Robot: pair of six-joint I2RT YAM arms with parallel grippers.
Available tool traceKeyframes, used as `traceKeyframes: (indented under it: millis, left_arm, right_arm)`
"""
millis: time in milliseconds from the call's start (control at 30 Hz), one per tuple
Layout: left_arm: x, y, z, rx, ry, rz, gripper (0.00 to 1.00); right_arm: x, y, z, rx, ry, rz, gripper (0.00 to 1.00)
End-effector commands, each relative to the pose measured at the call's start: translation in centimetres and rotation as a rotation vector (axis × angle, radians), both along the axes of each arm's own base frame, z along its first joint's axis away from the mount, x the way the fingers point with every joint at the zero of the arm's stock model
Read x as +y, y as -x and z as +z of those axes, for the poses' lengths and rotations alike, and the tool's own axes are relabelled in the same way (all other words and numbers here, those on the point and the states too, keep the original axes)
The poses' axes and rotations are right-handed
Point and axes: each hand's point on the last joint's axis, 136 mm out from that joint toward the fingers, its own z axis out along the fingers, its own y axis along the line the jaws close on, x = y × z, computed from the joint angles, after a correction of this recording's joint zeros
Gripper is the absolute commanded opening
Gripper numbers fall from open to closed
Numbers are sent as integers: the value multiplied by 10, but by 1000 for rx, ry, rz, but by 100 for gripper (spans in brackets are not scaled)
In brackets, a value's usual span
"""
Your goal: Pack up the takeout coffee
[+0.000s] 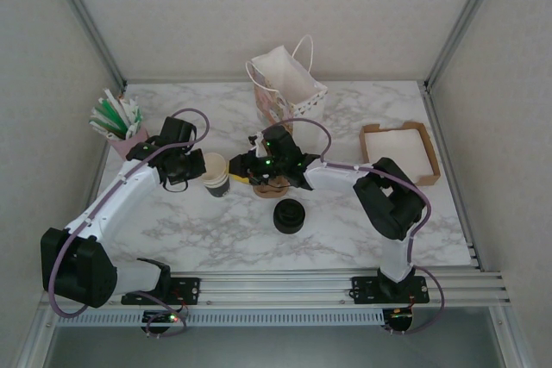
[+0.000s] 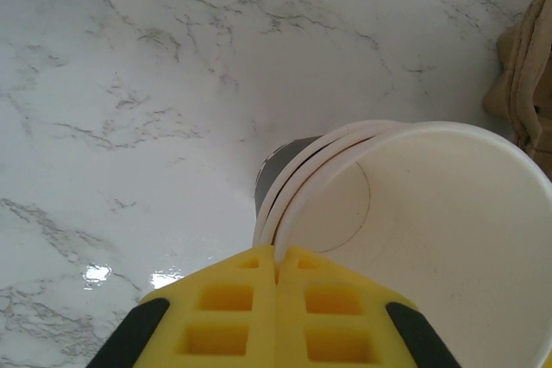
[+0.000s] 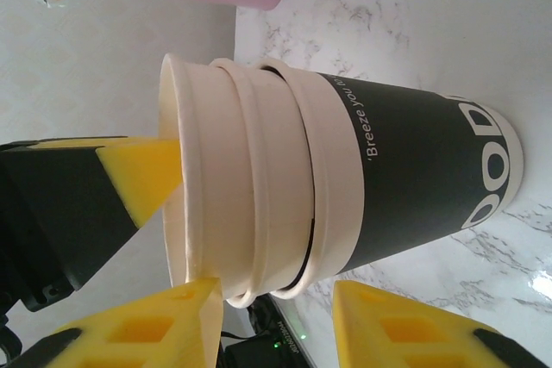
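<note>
A nested stack of lidless paper cups [image 1: 216, 175], cream-white above a black band, stands upright on the marble at centre left. My left gripper [image 1: 197, 170] is shut on the rim of the top cup [image 2: 448, 239], one yellow finger inside and one outside. My right gripper [image 1: 243, 165] is partly open at the stack's other side. Its yellow fingertips [image 3: 194, 299] straddle the cream rims of the stack [image 3: 285, 187], apart from them. The left gripper's pad [image 3: 147, 178] shows at the top rim. The takeout coffee with its lid on is out of view.
A round black lid pile [image 1: 289, 215] sits in front of the right gripper, with a brown item [image 1: 269, 189] under that gripper. A white paper bag [image 1: 286, 85] stands at the back centre. A pink cup of packets [image 1: 119, 125] is at left, a cardboard tray [image 1: 402, 153] at right.
</note>
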Motion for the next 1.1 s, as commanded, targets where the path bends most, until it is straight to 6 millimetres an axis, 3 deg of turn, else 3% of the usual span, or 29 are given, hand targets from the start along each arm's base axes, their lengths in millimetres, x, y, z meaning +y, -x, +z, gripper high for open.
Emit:
traceKeyframes:
  millis: [0,433,1067]
  left_arm:
    - [-3,3,7,-11,18,-3,0]
    - [-14,-1,29,-74,126,-20,0]
    - [-8,2,27,-81,183,-2,0]
  right_arm:
    - [6,-1,-8,8,-11,-7,38]
    - [4,-4,-19,29,24,-31,38]
    - [3,6,-12,-38,176,-11,39]
